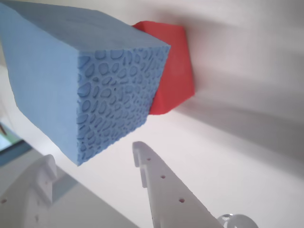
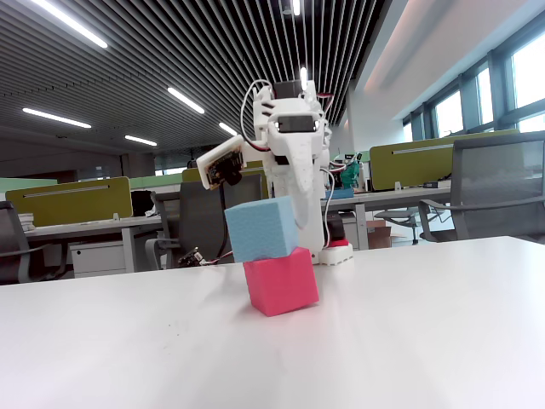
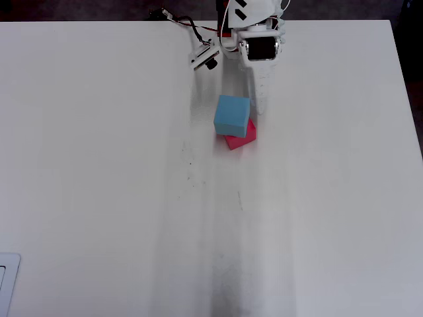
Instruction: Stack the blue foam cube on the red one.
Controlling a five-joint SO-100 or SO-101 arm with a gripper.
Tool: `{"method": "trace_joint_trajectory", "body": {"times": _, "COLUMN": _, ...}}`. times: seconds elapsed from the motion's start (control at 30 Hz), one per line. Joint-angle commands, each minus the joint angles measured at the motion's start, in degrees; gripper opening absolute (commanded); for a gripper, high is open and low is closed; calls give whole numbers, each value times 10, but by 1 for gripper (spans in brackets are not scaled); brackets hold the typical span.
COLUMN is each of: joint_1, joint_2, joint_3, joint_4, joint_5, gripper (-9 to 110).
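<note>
Already the blue foam cube sits on the red one, offset toward ten o'clock in the fixed view. The fingers stand apart, clear of it; only withdrawal seems left.

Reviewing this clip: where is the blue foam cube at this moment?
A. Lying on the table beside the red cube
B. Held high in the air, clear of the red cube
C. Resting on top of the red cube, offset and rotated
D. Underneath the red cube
C: in the fixed view the blue foam cube sits on the red cube, overhanging to the left, and the open tool is off it.
</note>
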Motion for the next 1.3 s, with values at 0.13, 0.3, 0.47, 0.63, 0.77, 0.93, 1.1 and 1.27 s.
{"method": "trace_joint_trajectory", "body": {"times": 0.13, "joint_1": -3, "joint_2": 4, "joint_3": -3, "joint_4": -11, "joint_5": 4, "gripper": 22}}
{"method": "trace_joint_trajectory", "body": {"times": 0.3, "joint_1": -3, "joint_2": 4, "joint_3": -3, "joint_4": -11, "joint_5": 4, "gripper": 23}}
{"method": "trace_joint_trajectory", "body": {"times": 0.47, "joint_1": -3, "joint_2": 4, "joint_3": -2, "joint_4": -11, "joint_5": 4, "gripper": 23}}
{"method": "trace_joint_trajectory", "body": {"times": 0.63, "joint_1": -3, "joint_2": 4, "joint_3": -2, "joint_4": -12, "joint_5": 4, "gripper": 24}}
{"method": "trace_joint_trajectory", "body": {"times": 0.77, "joint_1": -3, "joint_2": 4, "joint_3": -2, "joint_4": -12, "joint_5": 4, "gripper": 24}}
{"method": "trace_joint_trajectory", "body": {"times": 0.93, "joint_1": -3, "joint_2": 4, "joint_3": -2, "joint_4": -12, "joint_5": 4, "gripper": 24}}
{"method": "trace_joint_trajectory", "body": {"times": 1.1, "joint_1": -3, "joint_2": 4, "joint_3": -2, "joint_4": -12, "joint_5": 4, "gripper": 24}}
{"method": "trace_joint_trajectory", "body": {"times": 1.27, "joint_1": -3, "joint_2": 4, "joint_3": -2, "joint_4": -12, "joint_5": 4, "gripper": 24}}
